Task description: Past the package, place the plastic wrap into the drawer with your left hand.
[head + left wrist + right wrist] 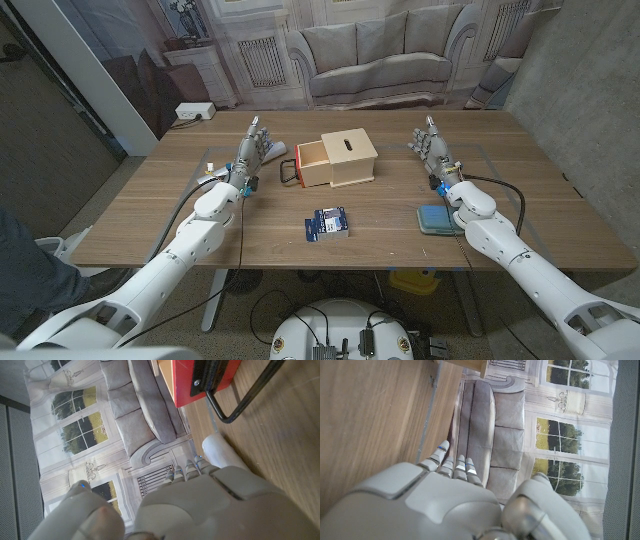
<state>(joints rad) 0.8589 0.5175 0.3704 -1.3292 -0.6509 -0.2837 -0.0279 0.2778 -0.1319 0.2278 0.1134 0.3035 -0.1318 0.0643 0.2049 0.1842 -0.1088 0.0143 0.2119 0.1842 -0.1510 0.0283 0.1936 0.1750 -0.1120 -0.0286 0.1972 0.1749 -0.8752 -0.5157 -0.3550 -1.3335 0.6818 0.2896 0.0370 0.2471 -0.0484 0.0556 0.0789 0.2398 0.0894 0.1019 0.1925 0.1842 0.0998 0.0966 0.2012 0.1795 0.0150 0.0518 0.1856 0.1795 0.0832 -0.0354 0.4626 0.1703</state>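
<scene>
The left hand (253,146) stands upright with fingers extended and apart, holding nothing, just beside the white plastic wrap (278,149) lying on the bench (150,210). The right hand (431,143) is likewise apart and empty. The drawer (310,165) stands pulled out of the wooden box (350,158), with the blue package (327,223) nearer the robot.

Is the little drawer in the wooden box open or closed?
Open. In the head view the drawer sticks out of the wooden box toward the left hand, its black handle pulled clear of the box.
</scene>
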